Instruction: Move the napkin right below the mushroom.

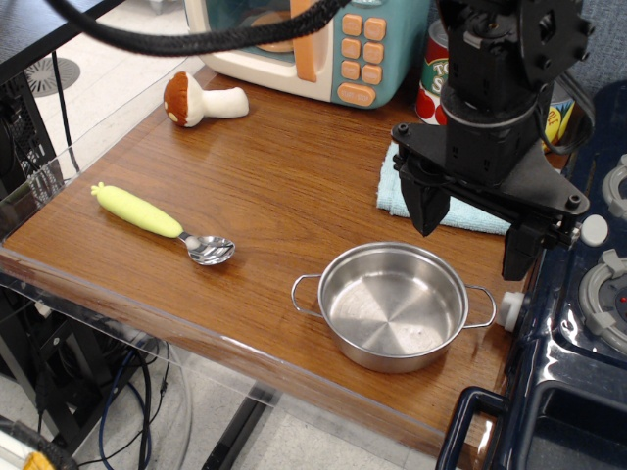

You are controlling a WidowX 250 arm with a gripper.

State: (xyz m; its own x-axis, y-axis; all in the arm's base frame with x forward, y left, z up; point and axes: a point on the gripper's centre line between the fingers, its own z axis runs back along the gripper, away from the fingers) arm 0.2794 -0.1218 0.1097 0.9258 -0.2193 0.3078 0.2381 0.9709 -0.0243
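Note:
The light blue napkin (396, 191) lies flat on the wooden table at the right, mostly hidden behind my gripper. The mushroom (201, 100), brown cap and cream stem, lies on its side at the back left, in front of the toy microwave. My gripper (473, 235) hangs over the napkin's front edge with its two black fingers spread wide apart and nothing between them. Its fingertips (427, 220) stand well above the table, between the napkin and the steel pot.
A steel pot (392, 305) stands at the front right. A spoon with a yellow-green handle (157, 218) lies at the front left. A toy microwave (323, 44) and a red can (433, 73) stand at the back. A dark blue toy stove (588, 323) borders the right edge.

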